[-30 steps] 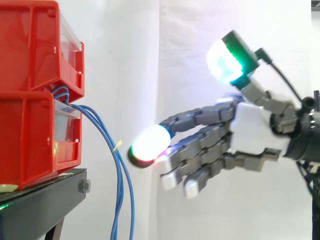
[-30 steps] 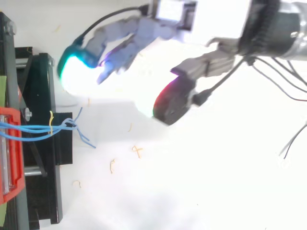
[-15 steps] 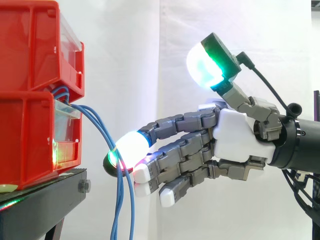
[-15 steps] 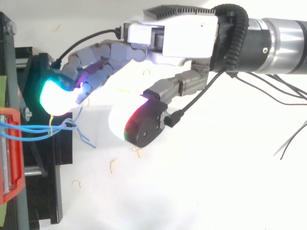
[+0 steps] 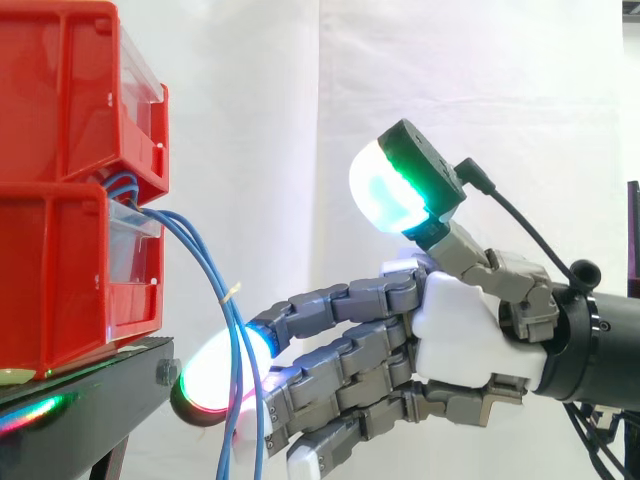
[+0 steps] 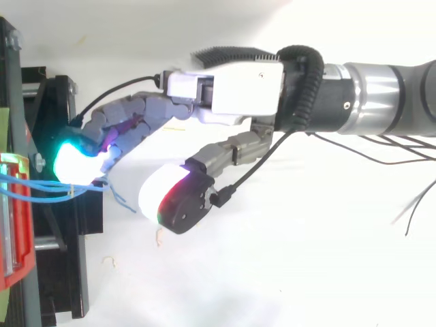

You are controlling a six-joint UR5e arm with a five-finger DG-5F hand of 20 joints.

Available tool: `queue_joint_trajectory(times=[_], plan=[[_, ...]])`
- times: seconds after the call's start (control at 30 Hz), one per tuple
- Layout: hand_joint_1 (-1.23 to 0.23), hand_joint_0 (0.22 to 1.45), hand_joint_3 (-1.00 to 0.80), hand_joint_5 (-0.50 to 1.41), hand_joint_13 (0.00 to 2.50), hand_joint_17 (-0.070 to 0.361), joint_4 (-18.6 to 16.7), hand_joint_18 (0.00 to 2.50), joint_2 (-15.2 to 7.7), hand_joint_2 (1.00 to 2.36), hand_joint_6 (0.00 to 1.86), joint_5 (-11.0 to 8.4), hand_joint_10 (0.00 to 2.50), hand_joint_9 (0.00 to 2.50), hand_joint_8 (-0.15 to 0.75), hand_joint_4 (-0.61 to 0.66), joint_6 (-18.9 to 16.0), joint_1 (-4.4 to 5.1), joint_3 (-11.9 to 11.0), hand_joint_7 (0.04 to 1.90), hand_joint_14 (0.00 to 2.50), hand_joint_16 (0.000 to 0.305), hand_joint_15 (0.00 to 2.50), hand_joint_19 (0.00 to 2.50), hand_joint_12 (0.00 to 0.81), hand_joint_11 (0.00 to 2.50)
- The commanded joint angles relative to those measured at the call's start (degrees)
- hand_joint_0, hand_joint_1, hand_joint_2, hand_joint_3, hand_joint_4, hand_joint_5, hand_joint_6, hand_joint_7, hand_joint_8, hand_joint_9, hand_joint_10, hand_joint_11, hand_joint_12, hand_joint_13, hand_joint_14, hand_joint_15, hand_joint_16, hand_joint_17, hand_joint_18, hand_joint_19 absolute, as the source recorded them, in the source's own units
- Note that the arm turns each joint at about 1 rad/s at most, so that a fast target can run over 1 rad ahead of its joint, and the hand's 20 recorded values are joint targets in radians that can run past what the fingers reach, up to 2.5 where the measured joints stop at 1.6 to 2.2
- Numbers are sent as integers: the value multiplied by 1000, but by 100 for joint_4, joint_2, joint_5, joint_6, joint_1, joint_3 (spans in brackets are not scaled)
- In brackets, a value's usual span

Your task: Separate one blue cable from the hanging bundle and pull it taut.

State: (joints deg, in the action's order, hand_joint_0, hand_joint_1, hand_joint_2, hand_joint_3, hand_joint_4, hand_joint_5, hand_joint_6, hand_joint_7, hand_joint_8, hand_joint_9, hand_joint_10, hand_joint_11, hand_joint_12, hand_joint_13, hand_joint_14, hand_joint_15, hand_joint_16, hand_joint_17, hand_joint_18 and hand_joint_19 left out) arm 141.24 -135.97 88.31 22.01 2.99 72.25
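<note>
Where the blue cable bundle [image 5: 228,305] left the gap between the two stacked red bins [image 5: 60,130], it hung down past the edge of the black stand [image 5: 90,405], with a small yellow tag [image 5: 235,290] on one strand. The hand [image 5: 465,335] reached in from the right before the white curtain [image 5: 400,80]. Its fingers stretched toward the bundle and were only loosely bent, and the thumb [image 5: 385,190] was lifted well apart above them, so the hand stood spread and pinched nothing. One glowing fingertip [image 5: 208,385], white with green and red at its rim, lay right at the strands, which crossed in front of it in the side view; whether it touched them could not be told. From above, that pad glowed cyan just beside the bundle at the stand's edge
</note>
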Motion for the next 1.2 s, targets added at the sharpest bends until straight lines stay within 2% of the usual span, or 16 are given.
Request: queue_joint_trajectory(times=[0.0, 0.13, 0.23, 0.4, 0.57, 0.77, 0.9, 1.0, 1.17], plan=[[-338, 301, -500, -137, 528, 189, -97, 609, -35, 1000, 501, -59, 3, 634, 311, 345, -92, 53, 0, 639, 9, 84, 270, 264, 391, 102], [-359, 307, -500, -129, 521, 185, -97, 568, -44, 1000, 502, -139, 3, 635, 311, 357, -197, 88, 0, 691, 9, 82, 268, 275, 389, 101], [-369, 308, -500, -120, 514, 185, -71, 558, -35, 1000, 502, -253, 3, 634, 310, 369, -408, 141, 0, 750, 9, 82, 277, 285, 389, 109], [-403, 312, -500, -99, 498, 185, -71, 542, -35, 1000, 504, -262, 4, 639, 313, 438, -566, 185, -9, 911, 9, 82, 273, 301, 387, 128], [-424, 326, -500, -81, 542, 180, -71, 576, -35, 1000, 503, -332, 5, 641, 318, 389, -804, 264, -18, 1097, 10, 80, 301, 331, 379, 165], [-428, 337, -500, -58, 563, 176, -71, 593, -35, 1000, 502, -350, 5, 659, 317, 384, -918, 316, -71, 1145, 12, 78, 314, 356, 375, 185], [-447, 357, -500, -16, 622, 170, 44, 609, -35, 1000, 500, -350, 6, 813, 288, 325, -918, 343, -194, 1207, 11, 75, 328, 373, 359, 204], [-519, 390, -500, 38, 720, 163, 114, 662, -35, 1000, 501, -350, 6, 1058, 227, 218, -927, 343, -220, 1258, 12, 72, 340, 382, 324, 197], [-628, 413, -500, 88, 878, 160, 325, 759, -27, 1000, 501, -323, 8, 1330, 173, 171, -1138, 369, -220, 1307, 14, 71, 340, 368, 288, 172]])
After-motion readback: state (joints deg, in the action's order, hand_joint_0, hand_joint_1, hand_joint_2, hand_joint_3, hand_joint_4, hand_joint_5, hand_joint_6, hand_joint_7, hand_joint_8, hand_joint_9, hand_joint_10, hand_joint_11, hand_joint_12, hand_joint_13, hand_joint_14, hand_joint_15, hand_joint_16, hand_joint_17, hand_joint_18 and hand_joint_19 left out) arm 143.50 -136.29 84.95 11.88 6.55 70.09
